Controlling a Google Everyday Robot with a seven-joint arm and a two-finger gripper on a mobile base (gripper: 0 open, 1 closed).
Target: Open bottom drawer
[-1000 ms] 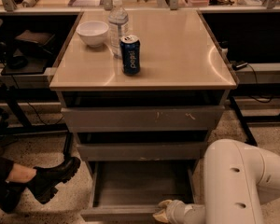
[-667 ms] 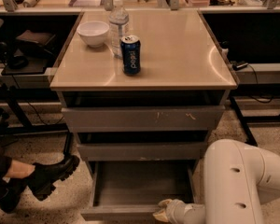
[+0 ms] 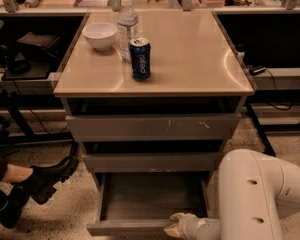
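at the front of one bottom drawer [image 3: 127, 227], one end effector [image 3: 174, 226]

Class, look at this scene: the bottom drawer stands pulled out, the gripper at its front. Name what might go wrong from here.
1. The gripper sits at the bottom drawer's front, right of middle; an off-centre pull may skew or jam it.
2. A person's boot rests close to the drawer's left side; the drawer may strike it.
3. A can, a bottle and a bowl stand on the cabinet top; a jolt might topple them.
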